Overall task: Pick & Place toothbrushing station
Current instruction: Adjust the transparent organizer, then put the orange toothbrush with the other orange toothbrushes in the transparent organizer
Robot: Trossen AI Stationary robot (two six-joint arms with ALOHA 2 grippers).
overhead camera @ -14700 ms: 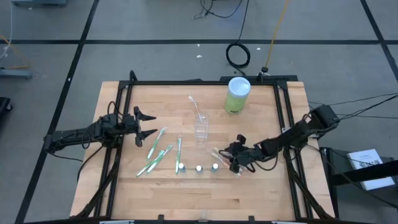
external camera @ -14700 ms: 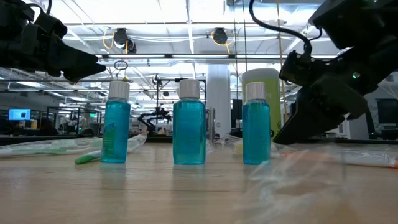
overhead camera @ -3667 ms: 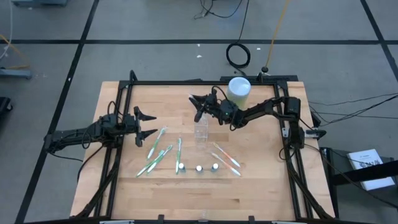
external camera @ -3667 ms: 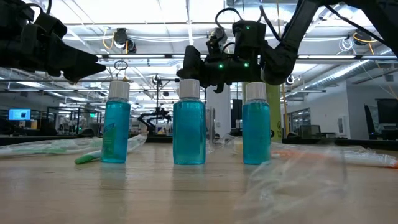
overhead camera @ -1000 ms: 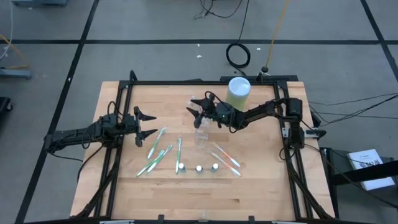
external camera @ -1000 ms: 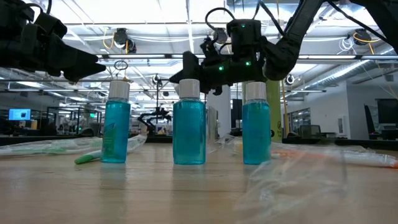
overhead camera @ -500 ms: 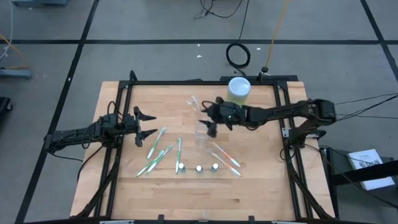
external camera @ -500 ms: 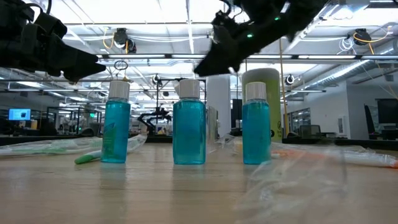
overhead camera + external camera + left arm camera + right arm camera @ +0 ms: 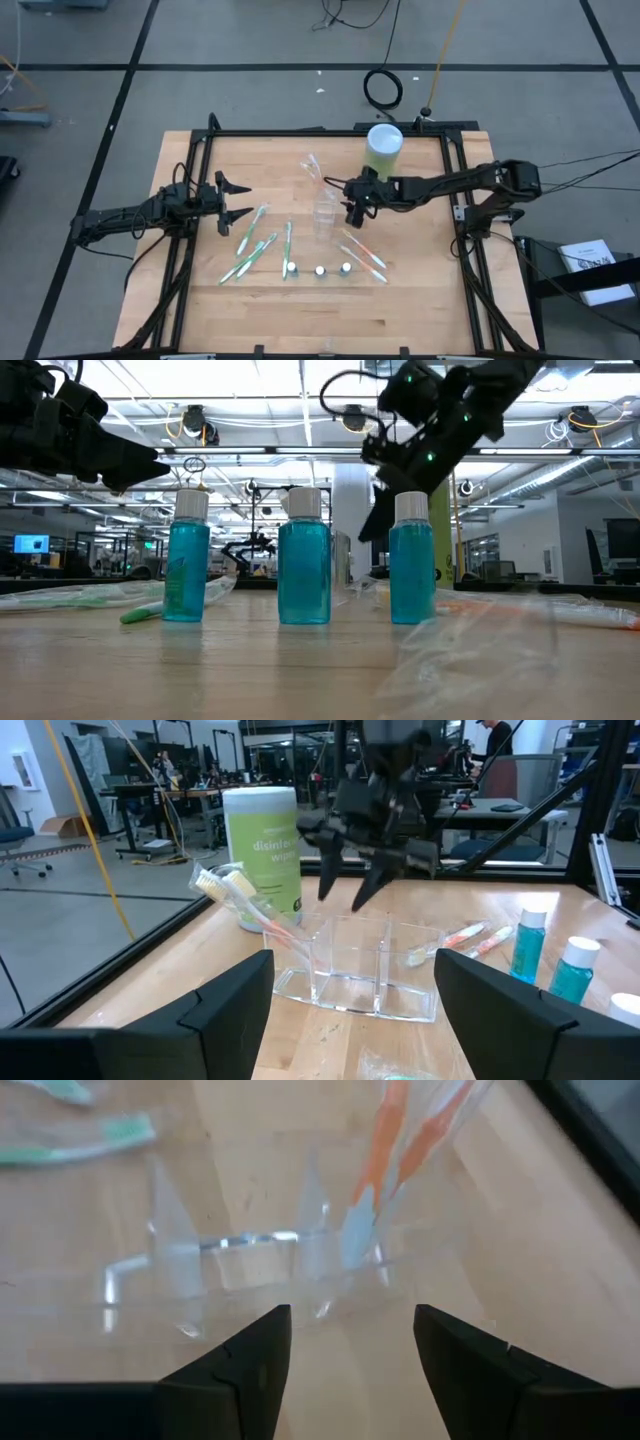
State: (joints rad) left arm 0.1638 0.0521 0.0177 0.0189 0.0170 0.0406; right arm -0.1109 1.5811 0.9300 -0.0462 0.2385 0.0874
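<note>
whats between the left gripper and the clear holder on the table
In the high view, green toothbrushes lie on the wood between the open left gripper and the clear holder, nearer the gripper; the stretch next to the holder is bare.

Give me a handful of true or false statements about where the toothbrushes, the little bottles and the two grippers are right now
1. The right gripper is open and empty beside the clear holder. True.
2. Orange-white toothbrushes stand tilted in one compartment of the clear holder. True.
3. The left gripper is shut on a green toothbrush. False: it hangs open and empty near the table's left edge, short of the green-white toothbrushes.
4. Five small bottles stand in a row. False: there are three, with blue liquid and white caps.
5. The lime-green canister lies on its side. False: it stands upright at the table's far edge.
</note>
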